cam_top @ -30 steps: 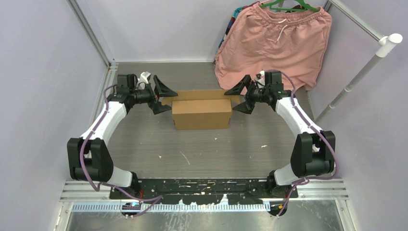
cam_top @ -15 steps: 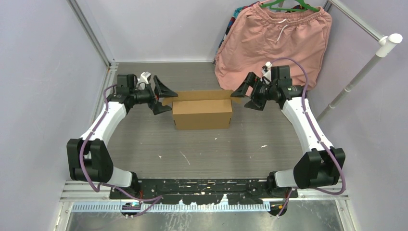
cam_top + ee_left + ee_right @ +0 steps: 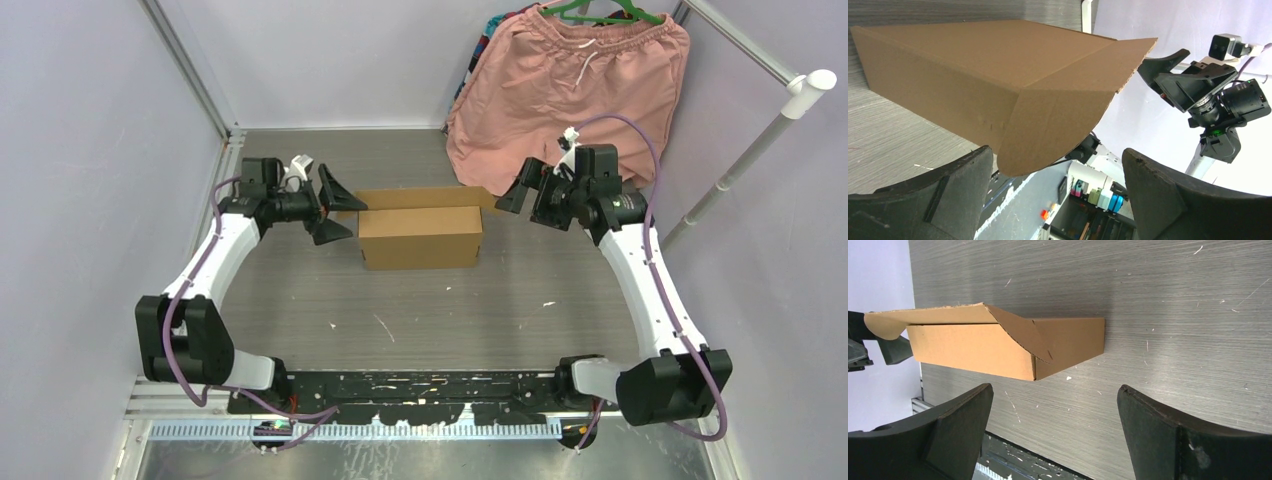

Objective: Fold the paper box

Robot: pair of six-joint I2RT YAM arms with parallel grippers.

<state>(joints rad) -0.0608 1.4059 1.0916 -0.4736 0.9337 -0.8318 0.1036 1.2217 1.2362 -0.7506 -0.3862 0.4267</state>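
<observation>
Right end effector (image 3: 520, 208) has backed off from the right end of the box (image 3: 420, 235), fingers apart and empty. Box sits mid-counter (image 3: 420, 310), formed, but its end flaps look untucked, so folding is probably near its last step. Left end effector (image 3: 340, 210) hovers just beside the box's left end, fingers apart, arm reaching forward with wrist turned inward.

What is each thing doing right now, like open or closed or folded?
paper box: folded into a box shape, end flaps sticking out, nobody holding it
left fingers: open, beside the box's left end
right fingers: open, apart from the box
pink shorts: hanging up at the back
</observation>
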